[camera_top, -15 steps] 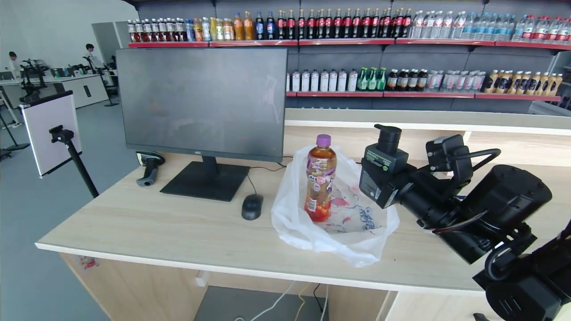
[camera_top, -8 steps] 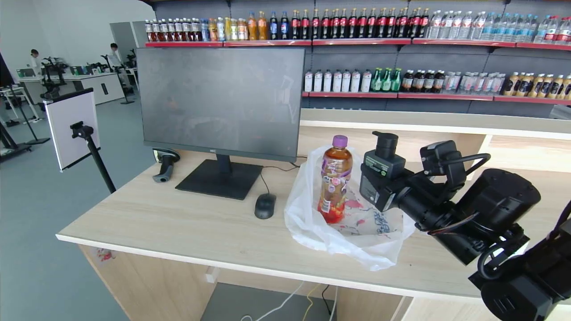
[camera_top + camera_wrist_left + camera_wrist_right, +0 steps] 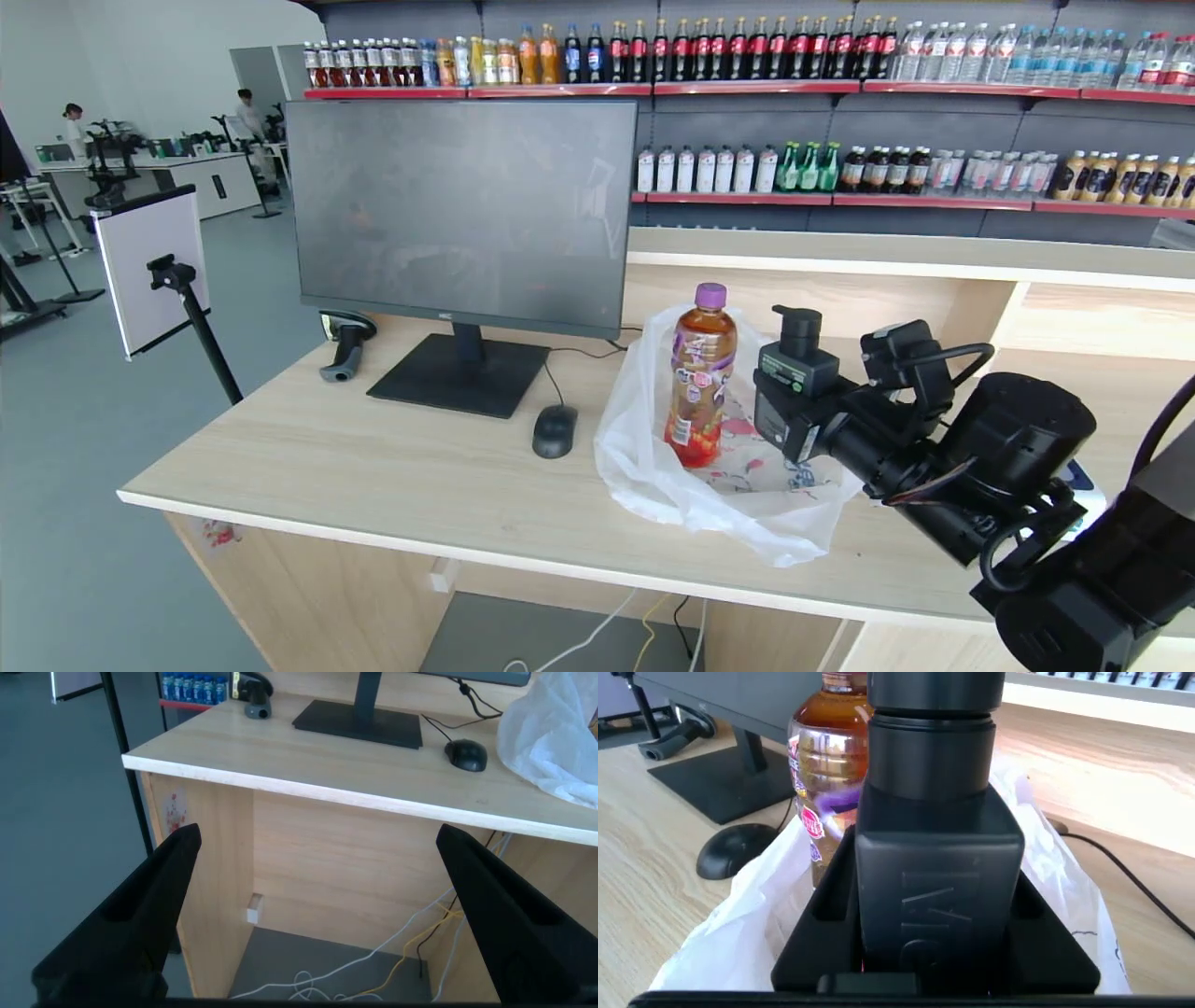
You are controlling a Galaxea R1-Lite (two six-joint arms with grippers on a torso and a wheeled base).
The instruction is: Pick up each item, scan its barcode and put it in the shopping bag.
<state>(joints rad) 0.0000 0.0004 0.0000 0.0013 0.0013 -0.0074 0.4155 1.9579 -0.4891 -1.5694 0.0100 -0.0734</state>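
Centrally, upright purple-capped bottle (image 3: 698,378) inside white shopping bag (image 3: 728,509) on counter (image 3: 392,467); right of it, right gripper (image 3: 810,417) clamped on black bottle (image 3: 792,369); left gripper (image 3: 313,840) spread apart, facing counter front.

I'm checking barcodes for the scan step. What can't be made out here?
Barcode on the black bottle: label too small in the head view; none on the side facing the right wrist view.
Shopping bag, right part: hidden by the right tool, head view.
Scanner: top behind the monitor in the head view, cut off by the left wrist view's edge.
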